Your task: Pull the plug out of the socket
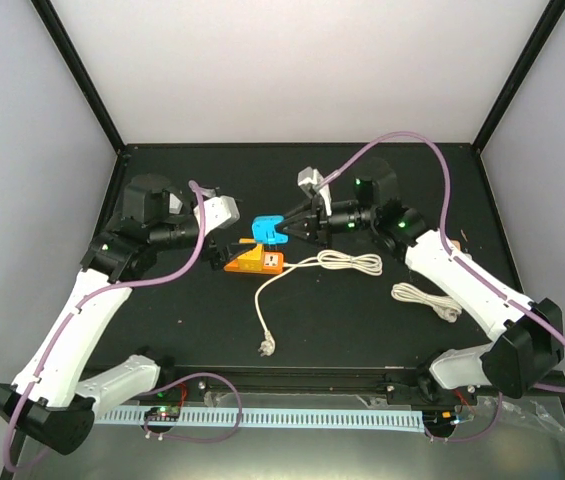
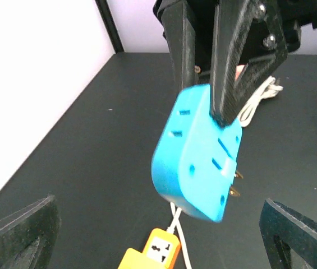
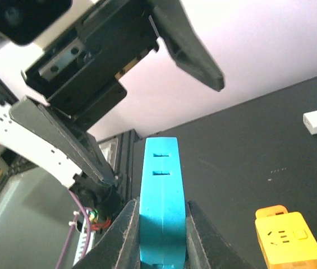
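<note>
Tight between the fingers of the right hand (image 1: 280, 230), holds the blue plug (image 2: 194, 157) by its flat faces, long axis running out from the hand, prongs seemingly clear of the orange socket (image 1: 252, 263) well below, left hand (image 1: 224, 250) spread wide beside it.

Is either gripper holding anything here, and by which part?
The right gripper pinches the blue plug across its flat faces, near one end. The left gripper is open and holds nothing.
</note>
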`<action>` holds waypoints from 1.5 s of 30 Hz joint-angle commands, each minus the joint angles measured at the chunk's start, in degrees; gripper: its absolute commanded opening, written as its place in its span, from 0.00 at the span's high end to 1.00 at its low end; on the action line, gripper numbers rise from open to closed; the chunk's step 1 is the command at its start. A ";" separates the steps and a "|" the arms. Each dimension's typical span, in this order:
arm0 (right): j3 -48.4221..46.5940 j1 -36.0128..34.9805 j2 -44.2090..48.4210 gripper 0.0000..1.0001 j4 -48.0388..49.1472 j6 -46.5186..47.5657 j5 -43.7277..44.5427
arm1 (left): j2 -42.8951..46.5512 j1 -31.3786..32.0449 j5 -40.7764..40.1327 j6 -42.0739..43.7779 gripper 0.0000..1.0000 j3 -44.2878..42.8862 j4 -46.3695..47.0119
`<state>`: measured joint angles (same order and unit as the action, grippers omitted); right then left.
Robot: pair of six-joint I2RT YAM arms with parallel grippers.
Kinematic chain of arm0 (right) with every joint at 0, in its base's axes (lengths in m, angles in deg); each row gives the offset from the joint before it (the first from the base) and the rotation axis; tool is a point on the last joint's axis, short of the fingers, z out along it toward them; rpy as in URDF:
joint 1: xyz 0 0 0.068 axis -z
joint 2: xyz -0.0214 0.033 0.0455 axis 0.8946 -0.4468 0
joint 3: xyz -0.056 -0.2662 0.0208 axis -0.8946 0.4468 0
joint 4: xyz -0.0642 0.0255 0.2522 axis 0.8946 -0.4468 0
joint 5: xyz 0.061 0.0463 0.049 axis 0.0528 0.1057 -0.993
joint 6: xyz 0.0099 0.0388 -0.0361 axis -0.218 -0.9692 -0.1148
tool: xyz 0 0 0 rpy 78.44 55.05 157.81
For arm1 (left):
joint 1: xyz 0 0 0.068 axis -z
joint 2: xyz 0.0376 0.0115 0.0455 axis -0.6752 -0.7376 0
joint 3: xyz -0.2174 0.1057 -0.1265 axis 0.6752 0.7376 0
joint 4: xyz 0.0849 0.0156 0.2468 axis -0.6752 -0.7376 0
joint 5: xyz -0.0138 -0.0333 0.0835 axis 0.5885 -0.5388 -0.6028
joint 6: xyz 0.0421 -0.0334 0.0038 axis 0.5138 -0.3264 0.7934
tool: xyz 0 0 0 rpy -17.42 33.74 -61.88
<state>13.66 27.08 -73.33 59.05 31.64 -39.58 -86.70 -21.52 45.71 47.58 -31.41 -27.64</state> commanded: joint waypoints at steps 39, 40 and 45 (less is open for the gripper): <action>9.28 3.62 0.40 0.99 48.63 -49.55 -4.42 | -1.95 -0.98 13.91 -30.74 0.01 7.50 31.64; 9.35 3.53 0.48 0.99 48.52 -48.81 -4.53 | -2.04 -1.07 13.83 -31.30 0.01 7.57 32.02; 9.62 2.71 0.74 0.99 47.56 -46.54 -5.53 | -2.19 -1.58 13.32 -34.13 0.02 7.85 33.79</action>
<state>22.77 30.58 -74.18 106.64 -17.64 -44.52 -89.27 -22.33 57.84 16.76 -23.78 2.93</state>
